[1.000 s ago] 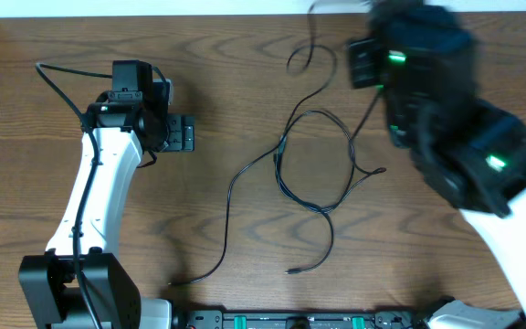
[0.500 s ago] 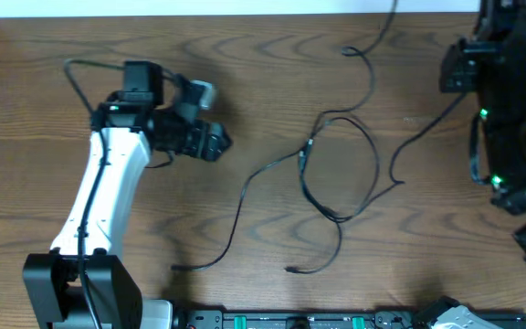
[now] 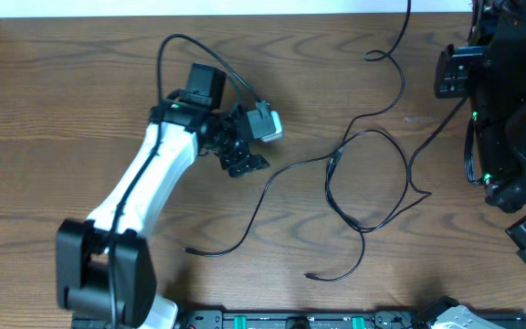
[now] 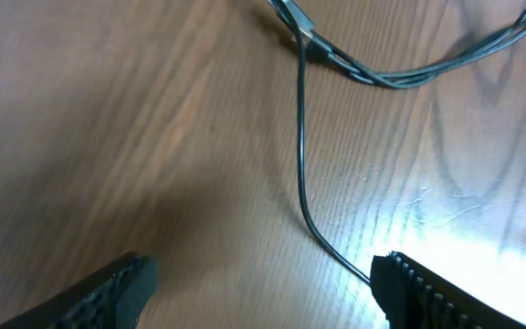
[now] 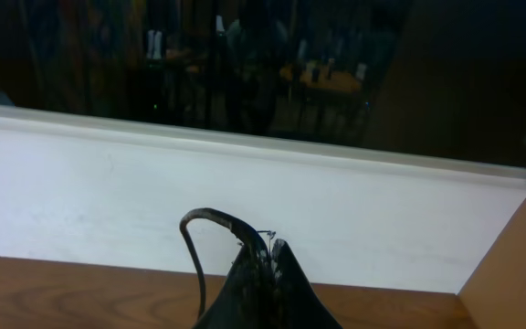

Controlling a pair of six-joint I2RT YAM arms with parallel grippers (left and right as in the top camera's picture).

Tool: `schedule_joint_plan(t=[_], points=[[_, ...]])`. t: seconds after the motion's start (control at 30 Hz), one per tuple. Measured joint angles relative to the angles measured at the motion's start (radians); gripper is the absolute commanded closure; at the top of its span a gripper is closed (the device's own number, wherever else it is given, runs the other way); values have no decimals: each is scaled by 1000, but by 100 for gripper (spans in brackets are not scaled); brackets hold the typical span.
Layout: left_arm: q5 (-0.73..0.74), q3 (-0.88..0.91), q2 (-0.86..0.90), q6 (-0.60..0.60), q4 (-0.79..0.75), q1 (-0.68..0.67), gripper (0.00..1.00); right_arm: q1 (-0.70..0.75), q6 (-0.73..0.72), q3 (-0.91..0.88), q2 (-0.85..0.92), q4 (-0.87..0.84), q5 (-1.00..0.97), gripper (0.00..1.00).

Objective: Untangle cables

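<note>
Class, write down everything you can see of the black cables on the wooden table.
The black cables are thin, flexible and dark-sheathed, and lie slack on the wood. At mid-table they cross into one open loop with a small plug on its left side. Two loose tails trail toward the near edge, and other strands run to the far edge and to the right. The open left gripper hovers over one strand. The right gripper is shut on another.

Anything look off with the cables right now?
Nothing spilled or damaged. The black cable lies in a crossed loop mid-table, one strand running off the far edge. The right gripper is shut on a bend of black cable.
</note>
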State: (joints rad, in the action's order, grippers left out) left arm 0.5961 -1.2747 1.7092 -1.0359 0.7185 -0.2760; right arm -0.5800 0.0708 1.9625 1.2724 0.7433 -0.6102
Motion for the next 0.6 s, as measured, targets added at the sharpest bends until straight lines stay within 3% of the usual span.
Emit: schedule_joint_plan(t=[0.27,0.5,0.6], points=[[19,0,157,-37,-22,-71,20,0,0,0,0,34,0,99],[50,0,180,-39,-117,-186,20,0,0,0,7,81,0,99],[56,0,180,-39,-152,-229,25,0,0,0,13,90,0,99]])
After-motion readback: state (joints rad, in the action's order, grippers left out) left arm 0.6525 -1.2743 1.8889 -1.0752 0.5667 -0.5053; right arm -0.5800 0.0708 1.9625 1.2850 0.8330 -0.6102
